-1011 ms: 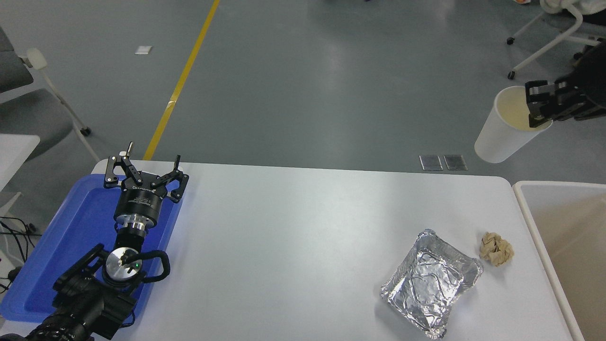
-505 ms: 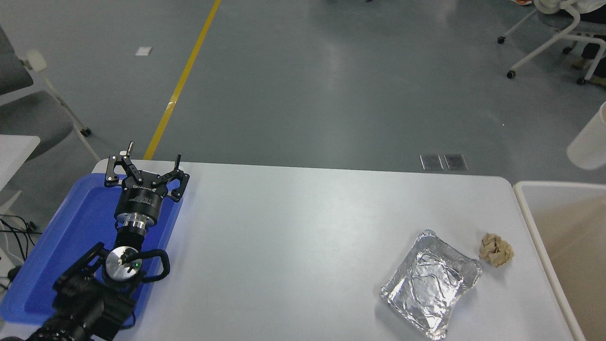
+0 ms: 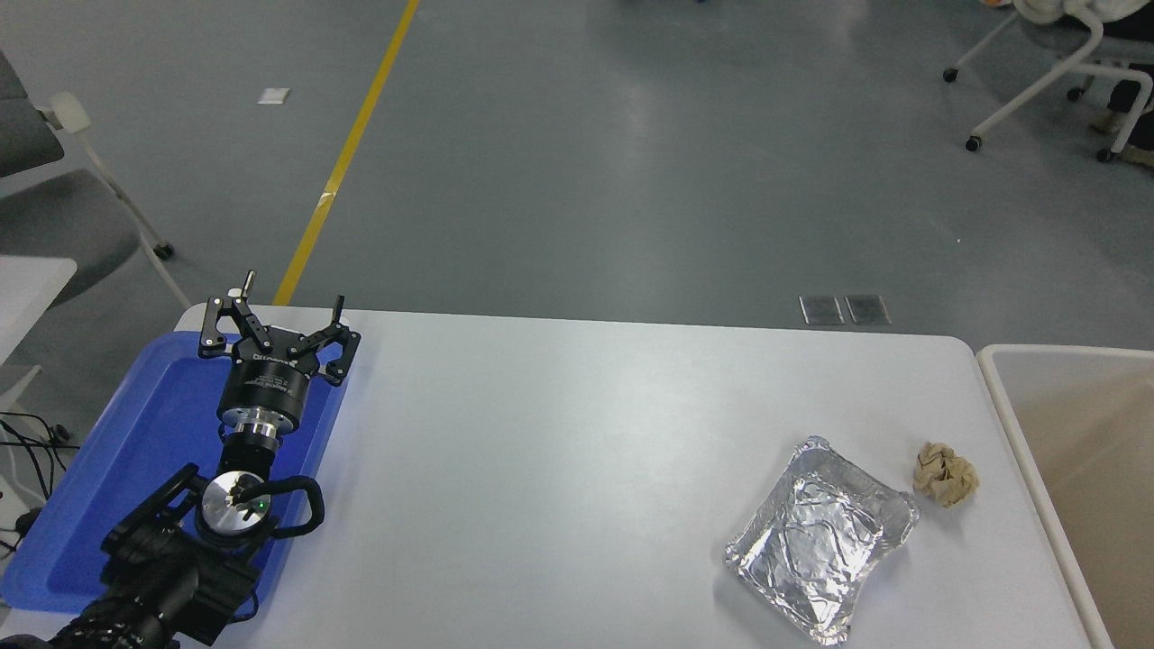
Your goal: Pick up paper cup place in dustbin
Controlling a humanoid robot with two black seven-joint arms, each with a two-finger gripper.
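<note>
**Cup and right arm out of sight; left claw parked over the blue tray**

Neither the paper cup nor the right arm appears anywhere in the head view, so the cup's place cannot be told, nor whether the right claw is clenched or released.

The dustbin (image 3: 996, 397) stands at the right end of the white bench (image 3: 559, 451), its pale rounded rim just beside the bench's edge and its beige inside running off the picture's right side. What shows of that inside looks bare, though most of the bin lies outside the frame.

On the bench near the bin lies a crumpled foil tray (image 3: 820, 541), tilted cornerwise, and just beyond its far right corner a brown paper ball (image 3: 944, 474), close to the tray but apart from it.

At the lower left the left arm rests above a flat blue tray (image 3: 135, 433) that sits on the bench's left end. The left claw (image 3: 275, 320) points away from the camera, its fingers (image 3: 216, 326) spread wide and gripping nothing.

Past the bench, a yellow line (image 3: 347, 153) runs across the grey floor.
</note>
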